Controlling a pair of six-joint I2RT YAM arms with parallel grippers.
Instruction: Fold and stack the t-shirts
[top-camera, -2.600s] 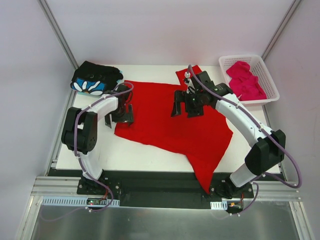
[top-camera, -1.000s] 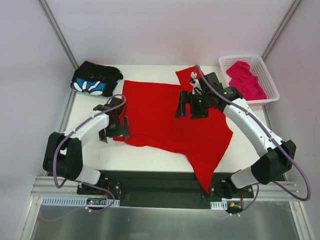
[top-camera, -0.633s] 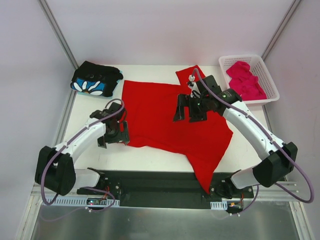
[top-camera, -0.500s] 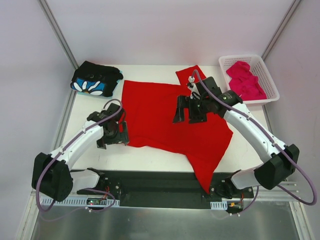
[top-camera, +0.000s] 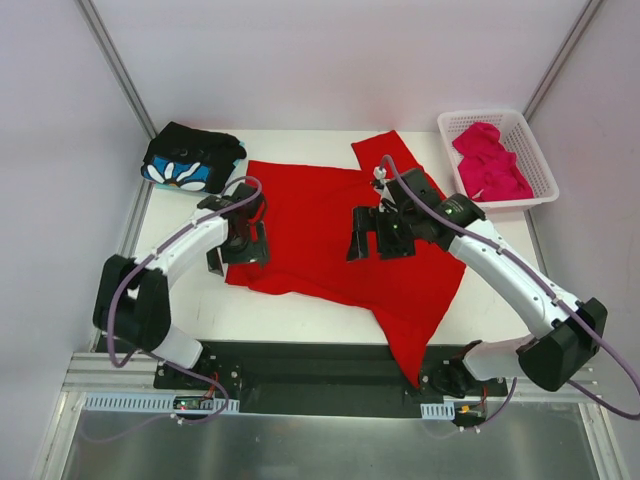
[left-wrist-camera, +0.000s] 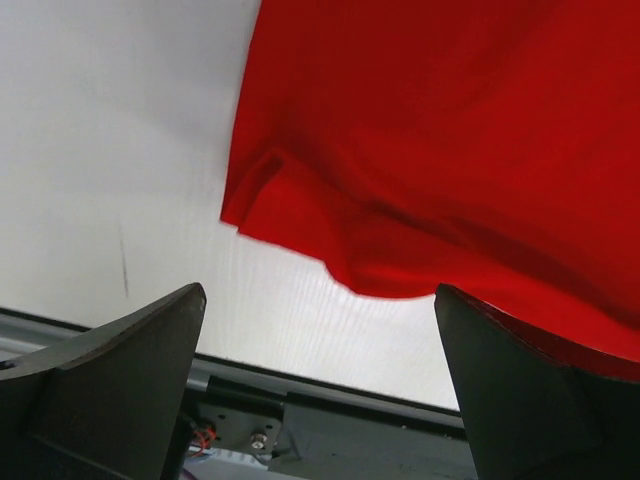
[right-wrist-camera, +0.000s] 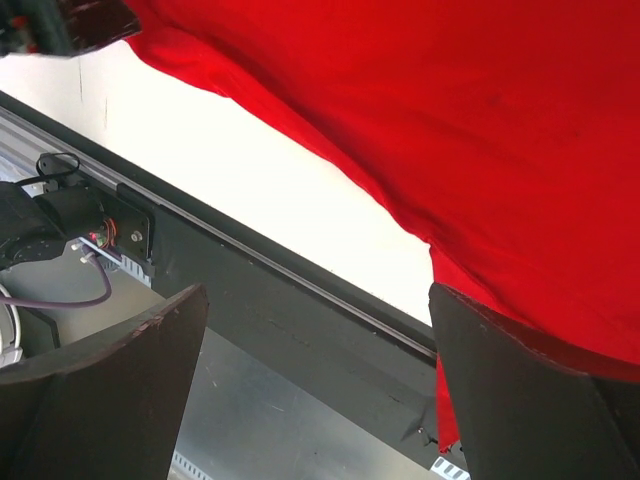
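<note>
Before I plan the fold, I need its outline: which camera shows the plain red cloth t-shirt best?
Top external: the plain red cloth t-shirt lies spread, outline mostly visible. Left wrist shows only a folded corner; right wrist only a stretch of its edge.

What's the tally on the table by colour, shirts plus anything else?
red shirt: 1
pink shirt: 1 bundle, and I cannot tell whether it is more than one shirt
black shirt with flower print: 1
white basket: 1
Total: 4
</note>
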